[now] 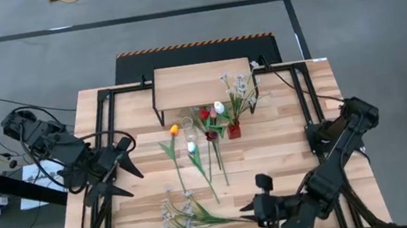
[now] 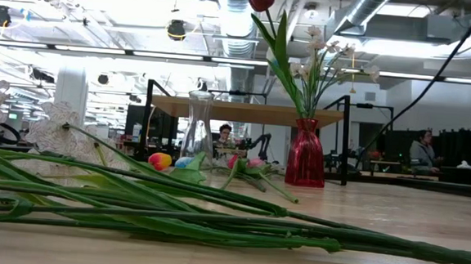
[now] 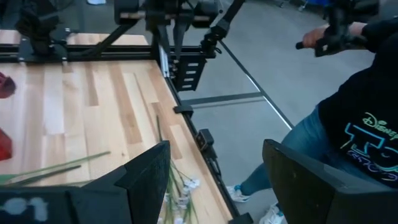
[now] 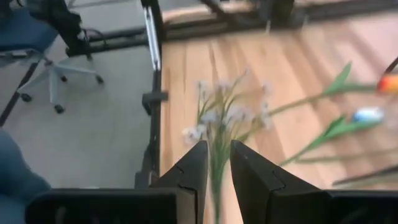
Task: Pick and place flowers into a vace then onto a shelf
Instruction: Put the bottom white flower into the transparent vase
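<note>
A spray of small white-lilac flowers [image 1: 187, 214] lies flat near the table's near edge, its stem end toward my right gripper [image 1: 256, 204]. That gripper hovers over the stem end, its fingers a narrow gap apart [image 4: 217, 168]; the stem shows through the gap. Loose tulips [image 1: 194, 158] lie at mid-table, an orange one [image 1: 173, 130] among them. A red vase [image 1: 234, 131] holding a red tulip and a white spray stands before the shelf [image 1: 201, 85]. A clear glass vase [image 2: 199, 126] stands beside it. My left gripper [image 1: 122, 169] waits open at the table's left.
A person in a dark shirt and jeans [image 3: 351, 124] stands by the table's near edge. Black frame rails [image 1: 104, 135] run along both sides of the tabletop. Bare wood lies right of the vase [image 1: 294, 141]. The shelf's black legs [image 2: 346, 139] stand behind the red vase.
</note>
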Tool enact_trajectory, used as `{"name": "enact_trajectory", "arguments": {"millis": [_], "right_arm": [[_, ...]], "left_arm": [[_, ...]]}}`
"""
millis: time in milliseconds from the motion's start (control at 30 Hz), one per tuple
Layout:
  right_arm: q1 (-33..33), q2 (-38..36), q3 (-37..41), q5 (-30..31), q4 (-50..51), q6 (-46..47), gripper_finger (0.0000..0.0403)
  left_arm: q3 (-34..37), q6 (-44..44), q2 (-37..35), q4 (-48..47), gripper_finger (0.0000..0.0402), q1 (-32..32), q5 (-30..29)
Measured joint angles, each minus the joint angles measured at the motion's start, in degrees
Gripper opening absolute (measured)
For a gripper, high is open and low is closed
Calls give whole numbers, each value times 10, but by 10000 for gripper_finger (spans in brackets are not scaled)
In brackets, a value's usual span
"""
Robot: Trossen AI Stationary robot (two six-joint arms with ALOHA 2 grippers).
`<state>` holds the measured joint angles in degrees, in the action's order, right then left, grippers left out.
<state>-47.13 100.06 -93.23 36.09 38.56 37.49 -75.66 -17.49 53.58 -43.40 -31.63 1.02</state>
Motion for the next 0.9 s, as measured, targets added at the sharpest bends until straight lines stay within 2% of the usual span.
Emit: {"name": "enact_trajectory", "arguments": {"millis": [233,433,900], "right_arm": [[4,51,0,-57,24,72,63],[22,92,0,-155,56,116,63],[70,199,1,-351,72,96,63]], "left_arm": [[0,-13,0,0,245,-13,-2],[0,-14,0,0,245,-14,-6],[0,-14,0,0,245,-14,-6]]}}
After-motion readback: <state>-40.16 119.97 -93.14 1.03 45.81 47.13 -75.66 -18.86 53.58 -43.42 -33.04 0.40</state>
